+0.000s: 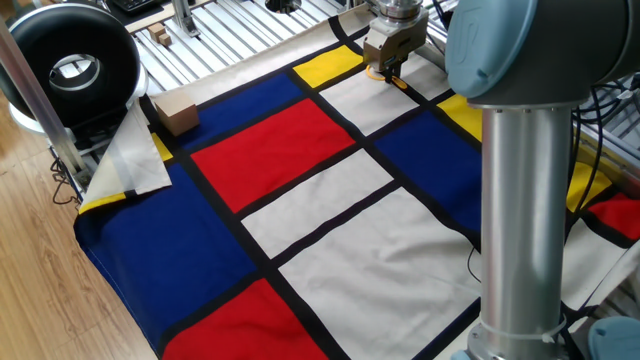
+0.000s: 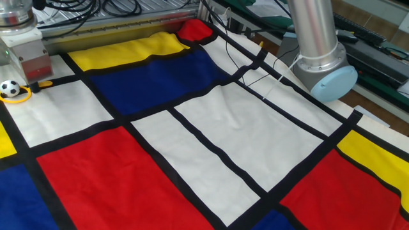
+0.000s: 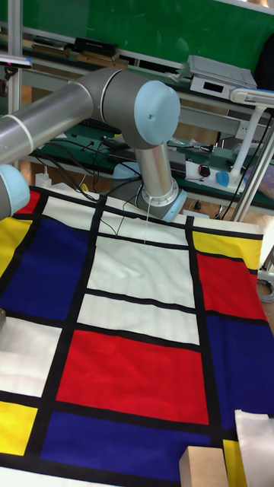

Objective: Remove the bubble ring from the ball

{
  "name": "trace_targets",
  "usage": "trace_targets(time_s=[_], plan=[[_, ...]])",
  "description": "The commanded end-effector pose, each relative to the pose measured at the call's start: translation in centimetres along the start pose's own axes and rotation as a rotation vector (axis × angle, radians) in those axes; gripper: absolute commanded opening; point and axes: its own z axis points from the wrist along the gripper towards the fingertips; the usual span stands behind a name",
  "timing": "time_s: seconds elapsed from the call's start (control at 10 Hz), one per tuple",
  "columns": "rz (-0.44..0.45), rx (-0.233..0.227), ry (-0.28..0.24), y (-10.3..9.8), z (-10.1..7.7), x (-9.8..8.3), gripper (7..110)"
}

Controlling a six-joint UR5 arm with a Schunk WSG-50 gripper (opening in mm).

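The ball (image 2: 9, 88), white with black patches, sits on a white cloth square at the far left of the other fixed view. The orange-yellow bubble ring (image 2: 19, 99) lies flat around it, its short handle (image 2: 44, 84) pointing right onto the black stripe. My gripper (image 2: 32, 82) hangs just above the handle, right of the ball. In one fixed view the gripper (image 1: 389, 70) points down at the far end of the cloth, with the bubble ring (image 1: 374, 72) showing as an orange bit beside its fingertips. The gap between the fingers cannot be made out.
The arm's grey column (image 1: 525, 200) fills the right foreground, and runs down past the picture's bottom edge with cables (image 2: 249, 70) beside it. A wooden block (image 1: 175, 115) and a folded cloth corner (image 1: 130, 155) lie at the left. A black round device (image 1: 70, 65) stands beyond the table.
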Motion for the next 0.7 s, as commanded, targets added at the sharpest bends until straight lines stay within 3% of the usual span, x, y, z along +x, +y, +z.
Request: trace_targets(time_s=[0.0, 0.5, 0.6], plan=[[0.004, -0.007, -0.002, 0.08, -0.04, 0.00, 22], [0.022, 0.016, 0.010, -0.41, 0.01, 0.28, 22], [0.027, 0.018, 0.010, -0.41, 0.01, 0.28, 7]])
